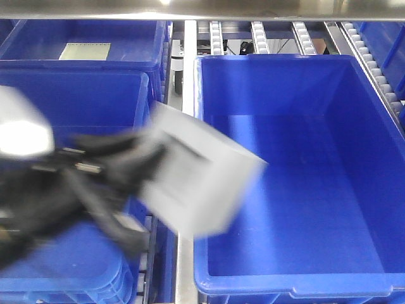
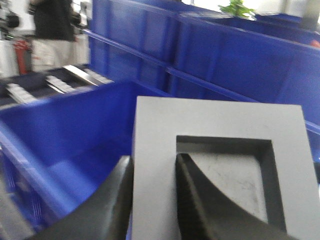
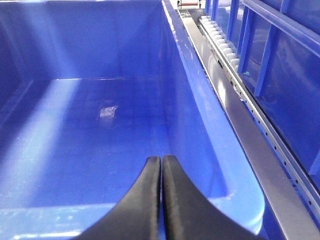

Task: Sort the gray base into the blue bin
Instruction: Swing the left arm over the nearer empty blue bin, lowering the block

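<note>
The left gripper (image 2: pixel 154 200) is clamped on the matte gray base (image 2: pixel 220 165), one curved black finger (image 2: pixel 200 200) inside its square recess, above the glossy blue bin (image 1: pixel 304 190).

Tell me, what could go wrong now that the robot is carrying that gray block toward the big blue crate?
1. The left gripper pinches only one thin wall of the gray base, one finger inside its window. The tilted, motion-blurred block could slip out.
2. The block hangs over the near left rim of the blue bin, not its middle. Released now, it might hit the rim or the metal rail beside it.
</note>
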`<state>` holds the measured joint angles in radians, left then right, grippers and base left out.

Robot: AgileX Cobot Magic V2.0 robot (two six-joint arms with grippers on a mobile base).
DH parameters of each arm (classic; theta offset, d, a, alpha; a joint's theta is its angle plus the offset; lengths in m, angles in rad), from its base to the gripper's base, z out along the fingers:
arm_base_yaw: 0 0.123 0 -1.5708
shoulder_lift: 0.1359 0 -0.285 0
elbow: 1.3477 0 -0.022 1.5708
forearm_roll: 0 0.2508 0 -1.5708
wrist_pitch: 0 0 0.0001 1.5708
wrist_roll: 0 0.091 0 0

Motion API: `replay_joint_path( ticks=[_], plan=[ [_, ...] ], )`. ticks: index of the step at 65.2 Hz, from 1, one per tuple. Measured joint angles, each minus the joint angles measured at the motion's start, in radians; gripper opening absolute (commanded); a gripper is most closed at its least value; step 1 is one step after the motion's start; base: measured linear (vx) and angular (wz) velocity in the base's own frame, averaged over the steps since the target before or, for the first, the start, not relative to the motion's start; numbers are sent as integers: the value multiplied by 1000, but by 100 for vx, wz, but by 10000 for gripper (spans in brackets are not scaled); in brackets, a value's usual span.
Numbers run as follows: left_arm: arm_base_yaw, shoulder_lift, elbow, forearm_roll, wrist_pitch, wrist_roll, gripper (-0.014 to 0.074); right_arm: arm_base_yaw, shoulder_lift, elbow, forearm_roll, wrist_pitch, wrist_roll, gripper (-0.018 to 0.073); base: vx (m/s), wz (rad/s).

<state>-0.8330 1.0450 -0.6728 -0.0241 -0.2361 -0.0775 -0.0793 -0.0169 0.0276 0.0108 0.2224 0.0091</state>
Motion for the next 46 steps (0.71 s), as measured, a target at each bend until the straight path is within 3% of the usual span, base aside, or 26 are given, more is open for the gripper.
replay_joint_path(
  ticks=[12,34,46],
  plan=[
    [-77,280,-200,1,28,-3,-6,0,0,0,0,0,0,-5,0,0],
    [-86,790,-724,-2,487,-5,-3,0,0,0,0,0,0,-5,0,0],
    [-86,949,-841,-2,550,-5,4,0,0,0,0,0,0,-5,0,0]
  ],
)
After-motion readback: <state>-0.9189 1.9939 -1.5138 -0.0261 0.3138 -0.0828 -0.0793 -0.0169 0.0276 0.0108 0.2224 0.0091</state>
